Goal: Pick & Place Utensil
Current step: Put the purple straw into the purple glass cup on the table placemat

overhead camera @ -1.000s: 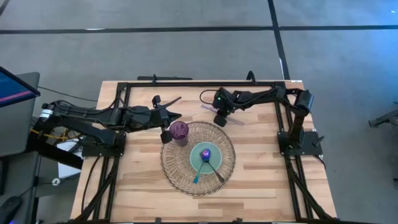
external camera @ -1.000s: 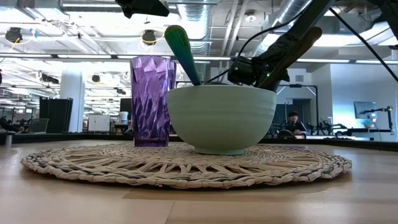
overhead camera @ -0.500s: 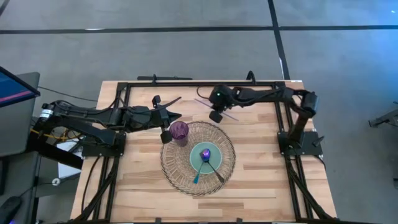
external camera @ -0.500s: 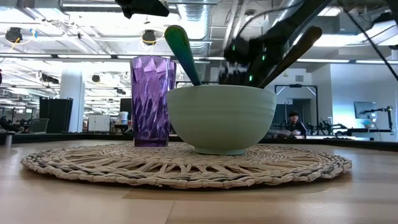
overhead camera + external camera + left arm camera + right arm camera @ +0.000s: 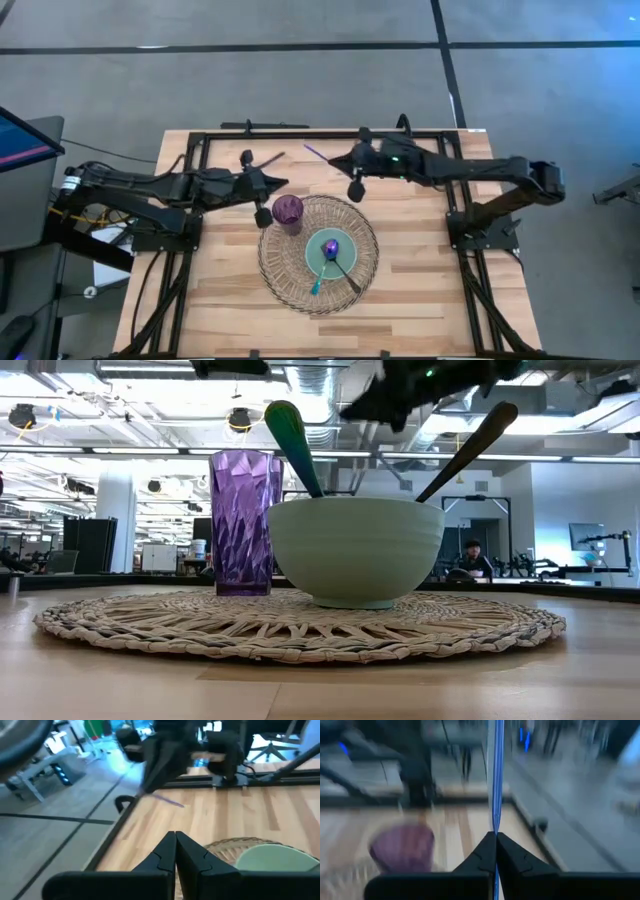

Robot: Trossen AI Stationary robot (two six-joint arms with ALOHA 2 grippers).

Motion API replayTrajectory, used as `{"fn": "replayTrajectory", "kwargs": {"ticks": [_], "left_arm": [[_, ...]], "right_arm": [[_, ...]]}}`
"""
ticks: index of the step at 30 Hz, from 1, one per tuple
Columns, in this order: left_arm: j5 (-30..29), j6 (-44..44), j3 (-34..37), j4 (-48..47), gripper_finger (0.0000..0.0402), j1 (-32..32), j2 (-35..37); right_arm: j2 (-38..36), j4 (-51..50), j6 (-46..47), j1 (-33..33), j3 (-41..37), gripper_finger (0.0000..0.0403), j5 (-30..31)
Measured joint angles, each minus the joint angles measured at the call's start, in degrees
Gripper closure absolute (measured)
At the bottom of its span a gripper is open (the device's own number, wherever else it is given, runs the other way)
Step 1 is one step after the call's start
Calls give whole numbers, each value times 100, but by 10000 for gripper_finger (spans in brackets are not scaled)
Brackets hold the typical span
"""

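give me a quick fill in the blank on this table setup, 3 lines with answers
The purple cup stands on the woven ____ beside the bowl.
The right gripper is shut on a thin ____ utensil.
The bowl holds ____ utensils.
The left gripper is ____.

Answers: mat; purple; two; shut

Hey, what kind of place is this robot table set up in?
Probably an open-plan office or robotics lab: exposed ceiling ducts, a person at a desk in the background, and a monitor beside the wooden table.
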State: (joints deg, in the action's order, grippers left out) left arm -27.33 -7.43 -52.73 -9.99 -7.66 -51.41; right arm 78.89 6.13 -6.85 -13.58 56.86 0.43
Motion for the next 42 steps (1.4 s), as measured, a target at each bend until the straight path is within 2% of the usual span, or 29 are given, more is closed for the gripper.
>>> {"fn": "replayTrajectory", "kwargs": {"ticks": [4,8,14,21,33,42], "left_arm": [[-528,-127,0,-62,395,0,270],[-1168,-203,0,-394,395,7,545],[-1335,346,0,-1250,395,9,659],[-1333,519,189,-1356,395,9,562],[-1335,685,487,-1312,395,9,565],[-1335,684,487,-1312,395,9,565]], "right_arm": [[-157,2128,-107,117,-723,402,-177],[229,4194,-97,200,-1296,402,-775],[1012,5833,231,395,-1244,402,-958],[1615,6071,341,682,-639,402,-1225],[2759,6127,236,1140,567,402,-1283],[3303,5990,126,1194,918,401,-1241]]}}
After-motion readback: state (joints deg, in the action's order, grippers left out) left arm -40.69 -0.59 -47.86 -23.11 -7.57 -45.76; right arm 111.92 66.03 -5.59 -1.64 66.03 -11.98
